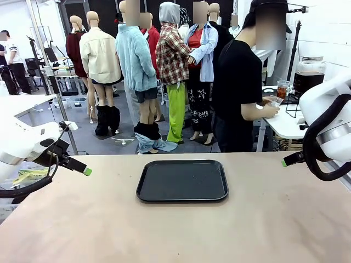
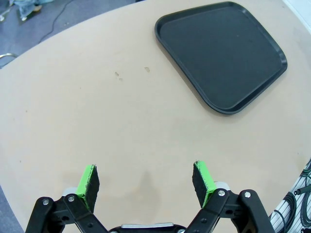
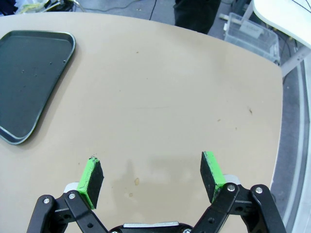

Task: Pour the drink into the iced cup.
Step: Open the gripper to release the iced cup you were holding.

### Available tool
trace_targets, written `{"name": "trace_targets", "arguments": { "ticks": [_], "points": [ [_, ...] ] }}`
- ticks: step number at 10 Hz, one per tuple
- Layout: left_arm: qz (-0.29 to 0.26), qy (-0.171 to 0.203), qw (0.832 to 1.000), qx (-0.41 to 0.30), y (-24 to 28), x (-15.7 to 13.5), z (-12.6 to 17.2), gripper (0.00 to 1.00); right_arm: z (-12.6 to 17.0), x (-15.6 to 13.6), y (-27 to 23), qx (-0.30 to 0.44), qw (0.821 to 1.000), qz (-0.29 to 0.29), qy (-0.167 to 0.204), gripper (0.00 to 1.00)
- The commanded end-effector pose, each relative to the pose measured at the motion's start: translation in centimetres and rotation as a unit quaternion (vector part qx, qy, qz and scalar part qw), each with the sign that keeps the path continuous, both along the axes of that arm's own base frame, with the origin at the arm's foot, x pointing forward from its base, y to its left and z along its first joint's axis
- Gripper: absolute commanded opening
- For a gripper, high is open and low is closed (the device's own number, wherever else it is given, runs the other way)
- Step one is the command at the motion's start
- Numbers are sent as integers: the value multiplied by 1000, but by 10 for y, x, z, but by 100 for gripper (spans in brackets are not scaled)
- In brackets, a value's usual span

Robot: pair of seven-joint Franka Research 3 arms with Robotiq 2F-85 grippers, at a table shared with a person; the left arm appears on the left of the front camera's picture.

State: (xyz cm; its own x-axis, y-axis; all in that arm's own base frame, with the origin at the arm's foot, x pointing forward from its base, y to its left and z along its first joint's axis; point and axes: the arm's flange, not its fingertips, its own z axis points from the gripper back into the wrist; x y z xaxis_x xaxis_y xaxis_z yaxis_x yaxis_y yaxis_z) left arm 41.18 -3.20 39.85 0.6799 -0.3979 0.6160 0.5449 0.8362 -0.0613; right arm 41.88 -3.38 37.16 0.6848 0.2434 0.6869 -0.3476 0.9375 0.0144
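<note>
A flat black rectangular plastic tray with a low raised rim is lying bare at the middle of the tan tabletop, nearer the table's far edge than its near one. The left gripper is hovering over open tabletop well to the left of the tray, its green-padded fingers spread wide with nothing between them. The right gripper is hovering well to the right of the tray, near the table's curved right edge, its fingers also spread wide and holding nothing. Bare table is running all round the tray on every side.

Beyond the far edge, behind and to the right of the tray, a person in a black T-shirt is standing at a white side table, hands busy with a small clear cup. On that side table a large clear glass dispenser jar is holding the dark brown drink, with a small cup of reddish liquid just beside it.
</note>
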Motion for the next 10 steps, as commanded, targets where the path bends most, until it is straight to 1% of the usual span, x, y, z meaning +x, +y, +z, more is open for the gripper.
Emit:
{"name": "trace_targets", "arguments": {
  "ticks": [1, 10],
  "points": [
    [0, -1, 1000, 3, 3, 1, 1, 100, -4, -2, 0, 2, 1000, 2, -5, 100],
    [0, -1, 1000, 3, 3, 1, 1, 100, -4, -2, 0, 2, 1000, 2, -5, 100]
  ]
}}
